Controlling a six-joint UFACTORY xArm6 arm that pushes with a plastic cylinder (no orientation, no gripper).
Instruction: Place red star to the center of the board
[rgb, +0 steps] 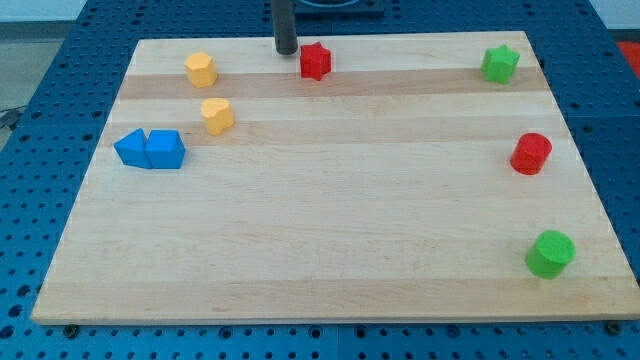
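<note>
Camera view looks down on a pale wooden board (320, 230) resting on a blue perforated table (40, 60). The dark rod comes down from the view's top, and its tip (286, 52) meets the board near the far edge, a little left of the middle. The rod carries no jaws, so it neither opens nor closes; it is a plain stick, clamped on nothing.

The red star (315, 61) lies just to the right of the tip, also close to the far edge. A narrow strip of wood seems to show between the two, though whether they touch cannot be told for certain. The star sits well away from the board's center, which lies nearer the view's bottom.

To the left of the tip, a yellow hexagonal block (200, 69) stands near the far edge, and a second yellow block (217, 115), of a heart-like shape, lies just nearer than it. Further left and nearer again, two blue blocks sit touching side by side: a blue block (131, 148) with a pointed outline and a blue cube-like block (165, 150).

On the right side, a green star (500, 64) lies in the far corner, a red cylinder (531, 153) stands by the right edge, and a green cylinder (550, 253) sits nearer along the same edge.
</note>
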